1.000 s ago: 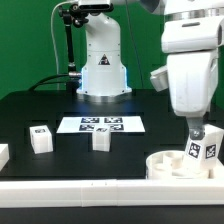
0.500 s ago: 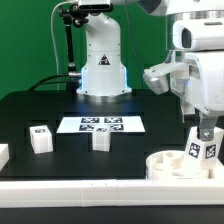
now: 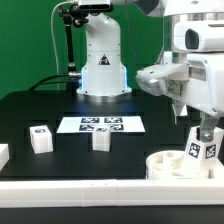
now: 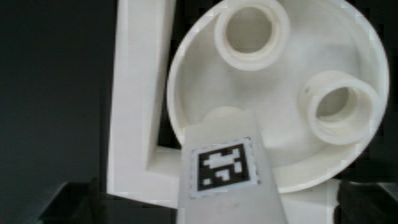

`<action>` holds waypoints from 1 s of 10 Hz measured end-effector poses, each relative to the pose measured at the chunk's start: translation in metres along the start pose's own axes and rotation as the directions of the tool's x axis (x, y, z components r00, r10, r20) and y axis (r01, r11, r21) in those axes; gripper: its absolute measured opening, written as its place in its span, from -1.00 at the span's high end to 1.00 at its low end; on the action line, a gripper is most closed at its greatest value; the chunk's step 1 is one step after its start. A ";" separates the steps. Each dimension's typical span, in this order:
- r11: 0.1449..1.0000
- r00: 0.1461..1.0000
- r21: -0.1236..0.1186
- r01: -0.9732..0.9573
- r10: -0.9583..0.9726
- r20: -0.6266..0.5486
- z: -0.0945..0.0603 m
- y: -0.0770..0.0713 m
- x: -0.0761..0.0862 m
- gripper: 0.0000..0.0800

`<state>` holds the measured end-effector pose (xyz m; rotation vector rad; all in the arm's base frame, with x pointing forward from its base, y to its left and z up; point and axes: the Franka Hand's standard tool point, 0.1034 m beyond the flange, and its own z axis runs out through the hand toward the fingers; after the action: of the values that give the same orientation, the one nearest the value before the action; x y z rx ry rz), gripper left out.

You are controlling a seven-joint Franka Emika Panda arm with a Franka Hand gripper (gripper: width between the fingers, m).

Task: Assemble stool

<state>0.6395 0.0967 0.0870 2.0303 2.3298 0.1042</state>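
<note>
1 leg [image 3: 203, 151] upright in seat [image 3: 165, 166], lower right; claw [image 3: 203, 133] spread just above, pinching nothing. 2 legs [image 3: 40, 139] [image 3: 100, 140] loose on desk [image 3: 150, 100], lower left; 2 holes [image 4: 251, 30] w/o legs. Approx 1/3 done.

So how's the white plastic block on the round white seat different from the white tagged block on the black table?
The seat block stands tall on the round seat, below the gripper; the table block sits squat on the black table, alone. Both are white with black-and-white tags.

obstacle — leg [image 3: 200, 152] standing on seat [image 3: 163, 165], rail [image 3: 80, 187] alongside | free — table [image 3: 150, 142] between seat and marker board [image 3: 102, 125]
</note>
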 end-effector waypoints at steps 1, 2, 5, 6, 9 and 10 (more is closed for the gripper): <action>1.000 1.000 0.007 0.005 -0.005 -0.001 0.003 -0.003 0.002 -0.62; 1.000 1.000 0.009 0.007 -0.007 -0.002 0.004 -0.004 0.004 -0.62; 0.999 1.000 0.018 0.027 -0.027 -0.003 0.009 -0.006 0.013 -0.62; 0.999 1.000 0.019 0.027 -0.027 -0.004 0.009 -0.006 0.014 -0.62; 1.000 1.000 0.020 0.024 -0.024 -0.003 0.010 -0.006 0.012 -0.10; 1.000 1.000 0.019 0.007 -0.007 -0.003 0.010 -0.005 0.012 -0.10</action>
<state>0.6333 0.1076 0.0770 2.0316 2.3483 0.0855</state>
